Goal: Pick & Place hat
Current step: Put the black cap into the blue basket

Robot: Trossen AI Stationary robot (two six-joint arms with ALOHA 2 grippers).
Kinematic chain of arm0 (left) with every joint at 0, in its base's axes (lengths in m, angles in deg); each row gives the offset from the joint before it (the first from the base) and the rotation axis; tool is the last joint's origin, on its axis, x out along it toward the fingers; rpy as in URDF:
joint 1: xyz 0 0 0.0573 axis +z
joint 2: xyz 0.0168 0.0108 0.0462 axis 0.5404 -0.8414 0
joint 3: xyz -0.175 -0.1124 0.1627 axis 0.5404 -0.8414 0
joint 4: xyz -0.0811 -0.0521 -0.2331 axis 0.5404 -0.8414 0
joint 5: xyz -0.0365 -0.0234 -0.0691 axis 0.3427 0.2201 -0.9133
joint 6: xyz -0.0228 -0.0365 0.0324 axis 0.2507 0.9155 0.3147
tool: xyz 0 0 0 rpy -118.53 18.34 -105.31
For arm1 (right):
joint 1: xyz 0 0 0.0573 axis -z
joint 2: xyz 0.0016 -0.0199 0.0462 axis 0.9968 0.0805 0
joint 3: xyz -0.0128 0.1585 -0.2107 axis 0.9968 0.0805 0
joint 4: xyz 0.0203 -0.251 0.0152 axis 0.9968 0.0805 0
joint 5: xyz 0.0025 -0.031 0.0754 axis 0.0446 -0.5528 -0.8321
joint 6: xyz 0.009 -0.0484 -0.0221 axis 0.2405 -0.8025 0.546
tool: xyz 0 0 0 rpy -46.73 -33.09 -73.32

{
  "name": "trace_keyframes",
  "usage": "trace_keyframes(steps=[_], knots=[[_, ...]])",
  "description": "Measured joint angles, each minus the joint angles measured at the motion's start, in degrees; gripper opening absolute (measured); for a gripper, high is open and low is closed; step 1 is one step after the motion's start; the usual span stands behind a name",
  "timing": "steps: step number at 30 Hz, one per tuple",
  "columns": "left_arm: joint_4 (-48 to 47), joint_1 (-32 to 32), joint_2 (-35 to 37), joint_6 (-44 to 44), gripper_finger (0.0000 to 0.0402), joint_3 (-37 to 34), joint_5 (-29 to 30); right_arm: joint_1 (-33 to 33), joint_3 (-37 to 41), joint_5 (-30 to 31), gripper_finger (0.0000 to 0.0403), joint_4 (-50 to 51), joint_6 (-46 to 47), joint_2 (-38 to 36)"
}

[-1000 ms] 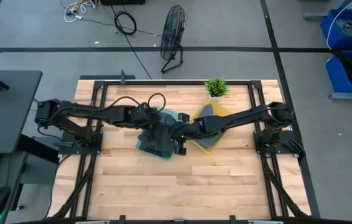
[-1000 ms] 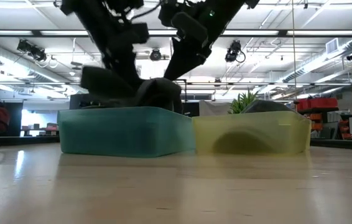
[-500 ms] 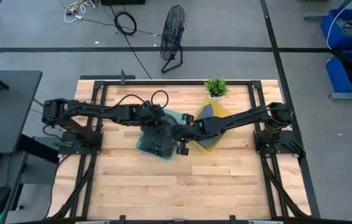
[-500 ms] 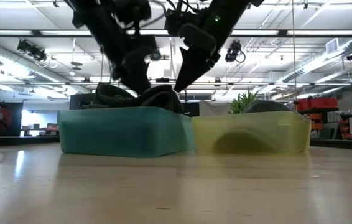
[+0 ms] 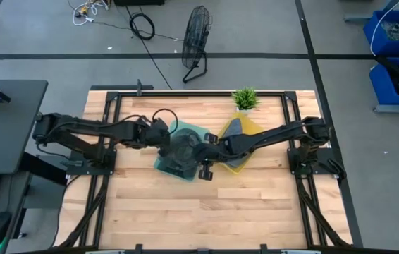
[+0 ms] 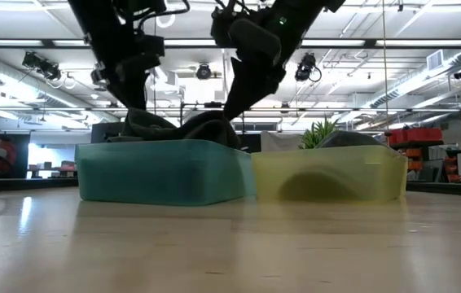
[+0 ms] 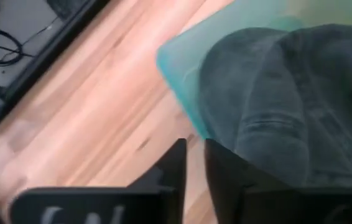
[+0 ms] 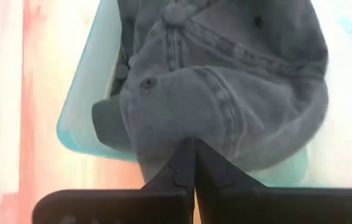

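Note:
A dark grey denim hat lies crown up in the teal bin and rises above its rim in the low view. My left gripper hovers beside the bin's left rim. It is clear of the hat, and a narrow gap stands between its fingers. My right gripper reaches in from the right over the yellow bin and is shut at the hat's crown. My right gripper is shut at the right edge of the hat's crown. It slants down from the table's right side. The fingers hide how much cloth they pinch. The hat rests in the teal bin and is not lifted.
The yellow bin touches the teal bin's right side and holds another grey hat. A small green plant stands at the table's far edge. Bare wood lies between the bins and the near edge.
My left gripper held the hat's left part raised above the teal bin, lowered it into the bin, then left it and drew back toward the table's left. The hat has settled in the bin. My right gripper stayed at the hat's right side.

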State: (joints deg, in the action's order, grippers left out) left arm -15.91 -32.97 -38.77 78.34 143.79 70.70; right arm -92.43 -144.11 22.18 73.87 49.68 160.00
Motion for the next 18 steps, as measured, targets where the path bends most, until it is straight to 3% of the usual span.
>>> trace_keyframes(steps=[4,9,18], knots=[[8.06,-0.01,-0.08,-0.60,0.0009,-4.44,-4.01,0.00,-0.07,-0.77,0.0002,-2.38,0.01,1.26],[17.32,-0.56,-0.08,-0.57,0.0006,-10.42,-9.83,0.07,-0.07,-0.98,0.0002,-2.08,0.25,4.68],[28.38,-0.20,-0.08,0.12,0.0005,-17.71,-14.70,1.83,0.06,-1.66,0.0002,-11.76,-2.62,9.39]])
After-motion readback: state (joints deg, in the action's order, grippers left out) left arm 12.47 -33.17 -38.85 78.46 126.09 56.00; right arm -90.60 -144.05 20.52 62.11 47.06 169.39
